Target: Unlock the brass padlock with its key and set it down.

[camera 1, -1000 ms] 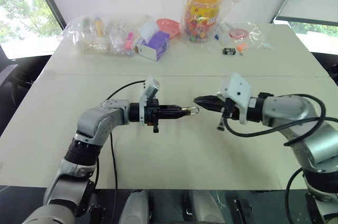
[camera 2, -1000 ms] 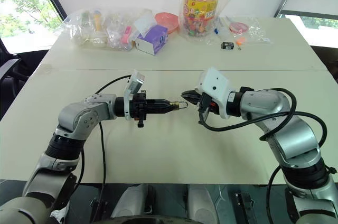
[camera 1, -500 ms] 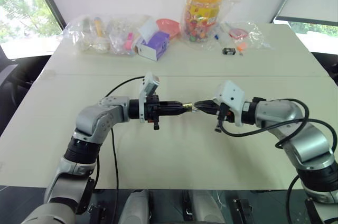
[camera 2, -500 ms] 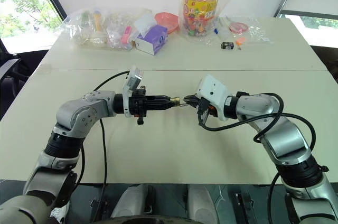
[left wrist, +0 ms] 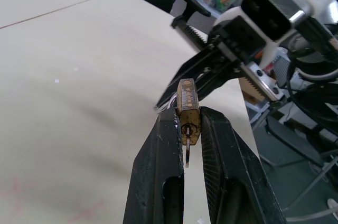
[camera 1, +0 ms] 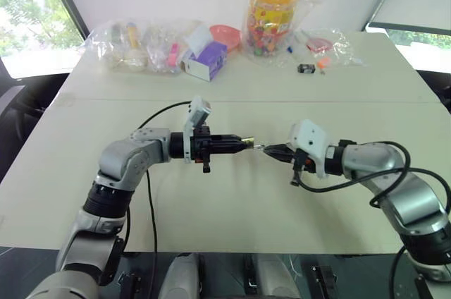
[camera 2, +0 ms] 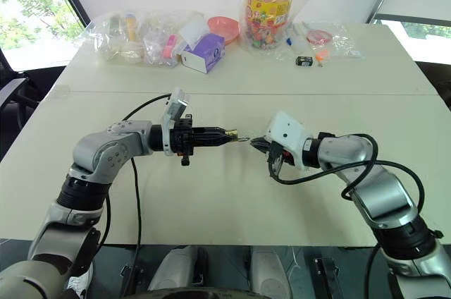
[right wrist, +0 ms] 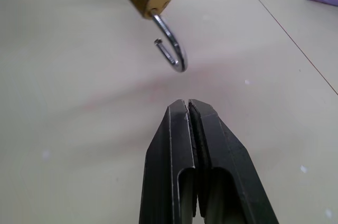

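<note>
- Head views: the right gripper sits lower and farther from the left gripper than a second ago; its tip no longer meets the shackle.
- Left wrist view: the fingers pinch the brass padlock above the table; a key hangs from its keyhole.
- Right wrist view: jaws pressed together, empty; the silvery shackle is swung open.
- No writing is legible.
</note>
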Tool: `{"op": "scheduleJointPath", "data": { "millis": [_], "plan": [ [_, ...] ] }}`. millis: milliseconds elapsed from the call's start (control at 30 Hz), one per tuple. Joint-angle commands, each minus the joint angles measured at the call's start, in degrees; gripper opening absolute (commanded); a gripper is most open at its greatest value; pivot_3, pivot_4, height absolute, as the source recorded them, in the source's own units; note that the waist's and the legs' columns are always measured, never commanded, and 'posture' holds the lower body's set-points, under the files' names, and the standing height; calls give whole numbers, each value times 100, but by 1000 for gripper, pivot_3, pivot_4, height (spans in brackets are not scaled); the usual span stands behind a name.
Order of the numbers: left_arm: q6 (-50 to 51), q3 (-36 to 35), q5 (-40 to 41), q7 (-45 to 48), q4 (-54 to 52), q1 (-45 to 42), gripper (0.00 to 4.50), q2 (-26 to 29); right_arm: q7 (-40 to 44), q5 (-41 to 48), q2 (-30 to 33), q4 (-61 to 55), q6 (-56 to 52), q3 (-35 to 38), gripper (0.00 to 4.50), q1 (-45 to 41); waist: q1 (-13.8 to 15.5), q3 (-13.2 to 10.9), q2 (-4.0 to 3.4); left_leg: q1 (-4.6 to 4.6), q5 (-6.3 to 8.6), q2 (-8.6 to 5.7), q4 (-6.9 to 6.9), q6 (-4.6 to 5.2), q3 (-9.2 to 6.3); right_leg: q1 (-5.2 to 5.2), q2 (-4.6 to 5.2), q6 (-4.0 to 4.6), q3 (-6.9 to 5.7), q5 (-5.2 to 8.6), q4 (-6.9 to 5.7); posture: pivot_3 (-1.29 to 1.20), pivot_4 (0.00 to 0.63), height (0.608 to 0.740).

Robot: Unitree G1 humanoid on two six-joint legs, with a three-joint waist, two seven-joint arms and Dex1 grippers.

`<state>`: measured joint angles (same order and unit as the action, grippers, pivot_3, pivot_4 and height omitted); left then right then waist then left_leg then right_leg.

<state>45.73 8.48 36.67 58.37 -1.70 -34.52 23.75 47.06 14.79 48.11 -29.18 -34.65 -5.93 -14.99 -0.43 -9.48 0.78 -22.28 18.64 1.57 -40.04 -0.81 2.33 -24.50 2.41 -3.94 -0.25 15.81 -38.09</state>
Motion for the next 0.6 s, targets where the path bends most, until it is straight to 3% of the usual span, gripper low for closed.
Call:
{"op": "scheduleJointPath", "data": {
  "millis": [33,167,367,600],
  "plan": [
    [-98,30,-92,-65,196,-177,0,-188,-90,-250,333,-464,96,368,50,326,3,0,0,0,0,-1,0,0,0,0,1,0,0,0,0,0,150,740],
    [92,109,-230,-381,906,-363,0,-720,-315,103,321,-1281,-563,1020,50,779,72,0,0,-1,1,-3,-1,1,-1,0,-2,0,0,0,1,0,150,740],
    [654,-436,-128,-1310,2235,-993,0,-1662,-672,188,182,-1809,-1074,1001,50,756,108,-1,2,-1,1,-5,-2,2,-2,0,-3,-1,0,0,1,0,150,740],
    [383,-294,-638,-1352,3239,-1475,0,-1867,-936,172,155,-2039,-1324,890,50,751,97,-1,2,-2,5,-21,-1,10,-3,0,-5,-3,0,-1,5,0,150,740]
  ]
}}
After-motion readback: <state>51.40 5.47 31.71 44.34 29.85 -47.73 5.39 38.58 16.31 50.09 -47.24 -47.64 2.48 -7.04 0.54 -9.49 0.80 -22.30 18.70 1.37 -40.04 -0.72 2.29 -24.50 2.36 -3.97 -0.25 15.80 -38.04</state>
